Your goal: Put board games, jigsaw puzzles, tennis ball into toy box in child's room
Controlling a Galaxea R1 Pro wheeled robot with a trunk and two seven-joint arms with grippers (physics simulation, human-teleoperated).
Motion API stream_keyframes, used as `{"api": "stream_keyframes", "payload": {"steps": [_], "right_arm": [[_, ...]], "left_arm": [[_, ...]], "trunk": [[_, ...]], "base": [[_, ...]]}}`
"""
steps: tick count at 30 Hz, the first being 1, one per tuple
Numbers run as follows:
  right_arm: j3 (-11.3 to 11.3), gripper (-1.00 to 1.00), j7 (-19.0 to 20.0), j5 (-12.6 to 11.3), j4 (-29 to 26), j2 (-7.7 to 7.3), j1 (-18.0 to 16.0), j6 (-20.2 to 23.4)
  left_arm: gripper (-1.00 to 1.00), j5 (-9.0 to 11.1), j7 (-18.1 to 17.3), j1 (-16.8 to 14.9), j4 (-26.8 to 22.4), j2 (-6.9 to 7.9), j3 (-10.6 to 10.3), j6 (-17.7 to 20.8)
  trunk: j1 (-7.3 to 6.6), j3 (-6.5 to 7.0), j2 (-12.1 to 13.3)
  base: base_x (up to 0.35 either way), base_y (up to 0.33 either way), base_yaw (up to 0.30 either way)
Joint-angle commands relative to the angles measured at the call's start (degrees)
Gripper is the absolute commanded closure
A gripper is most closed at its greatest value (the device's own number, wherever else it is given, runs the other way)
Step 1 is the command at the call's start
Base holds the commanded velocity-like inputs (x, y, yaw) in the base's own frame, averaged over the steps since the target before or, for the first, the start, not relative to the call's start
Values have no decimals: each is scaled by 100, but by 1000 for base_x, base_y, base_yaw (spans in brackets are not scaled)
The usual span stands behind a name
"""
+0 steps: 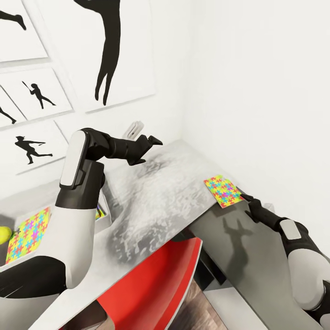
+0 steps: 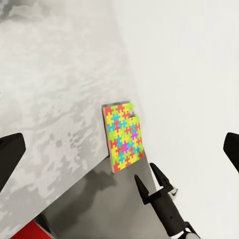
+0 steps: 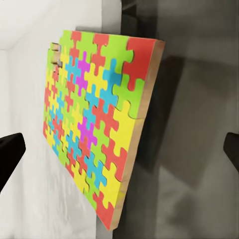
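Seen nearest in the head view is the white and black left arm, raised over the table, a pale grey marbled top set into a corner of the white-walled child's room. Its left gripper is held above the far part of the table, close to the wall; the two dark fingertips at the edges of the left wrist view stand wide apart, with nothing between them. One jigsaw puzzle lies flat at the table's right edge, next to the side wall, one end projecting slightly beyond the edge. The right gripper is shown just below and beside that projecting end, its fingers spread and not touching the puzzle; in the right wrist view the puzzle is seen close up between the parted fingertips. A second jigsaw puzzle rests inside the toy box at the left, partly hidden by the left arm, with the tennis ball beside it. A red chair is tucked under the table's near edge. Black athlete silhouette prints are hung on the wall behind.
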Motion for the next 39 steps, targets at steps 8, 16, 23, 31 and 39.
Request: {"api": "stream_keyframes", "payload": {"steps": [8,16,23,31,39], "right_arm": [[-340,-100,-429,-56,-1,-17,-32,34],[-476,-100,-575,-88,108,-16,-45,-15],[-478,-100,-528,-97,201,-44,-45,-97],[-473,-100,-150,-169,211,-188,-38,-71],[-470,-100,-46,-180,213,-219,-37,-59]], "left_arm": [[-100,45,54,3,-2,-2,5,27],[-100,60,-7,35,-61,-10,-4,28],[-100,72,-19,14,-94,-34,-431,-222],[-100,87,-9,-25,-95,-39,-595,-334],[-100,181,-8,-30,-97,-40,-601,-342]], "trunk": [[3,-10,-10],[3,-10,-10],[25,-28,-50],[201,-171,-371],[377,-315,-692]], "base": [[0,0,1],[0,0,0],[0,0,0],[0,0,0],[0,0,0]]}}
